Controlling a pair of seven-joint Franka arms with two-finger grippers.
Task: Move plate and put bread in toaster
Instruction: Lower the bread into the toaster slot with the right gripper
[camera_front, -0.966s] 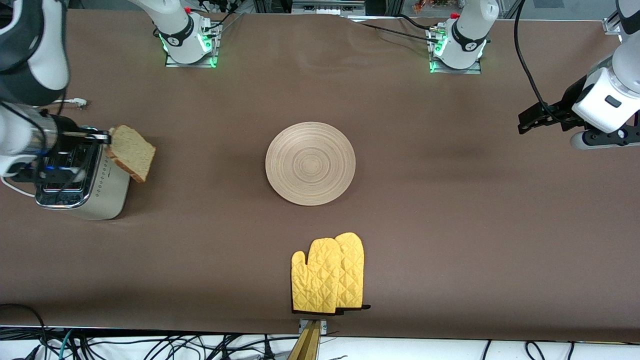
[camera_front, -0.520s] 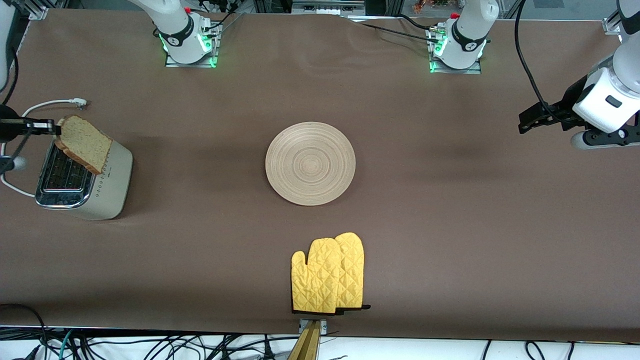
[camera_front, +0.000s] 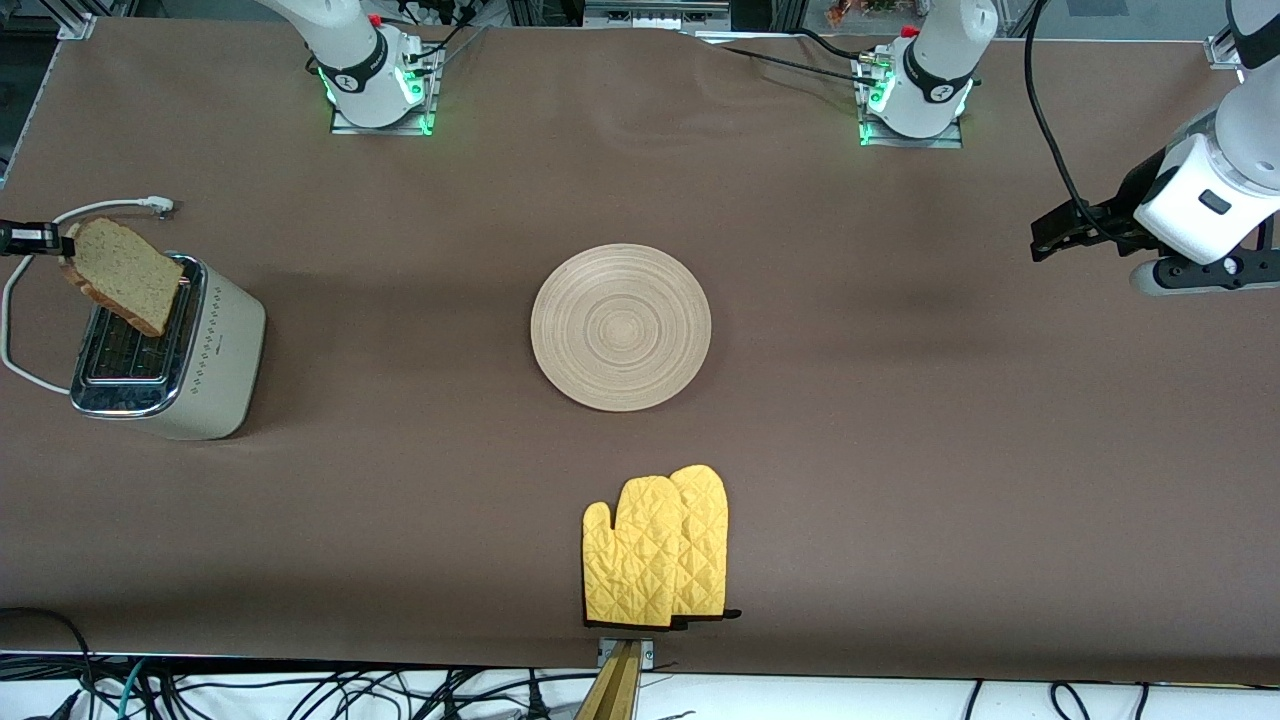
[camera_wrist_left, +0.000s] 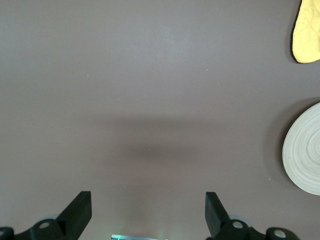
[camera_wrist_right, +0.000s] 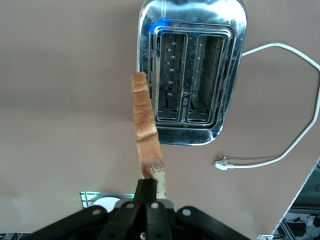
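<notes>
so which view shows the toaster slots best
The right wrist view: it looks straight down on the toaster, both slots open and empty, with the bread held edge-on by the right gripper just beside them. The front view shows the toaster at an angle, partly covered by bread. The left wrist view misses it.

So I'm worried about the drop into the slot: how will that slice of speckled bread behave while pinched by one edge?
The speckled brown-crusted bread slice probably stays fairly stiff: it hangs flat from the right hand without drooping. It seems light, held by a thin edge. It may crumble or tear if it catches the cream toaster slot rim.
</notes>
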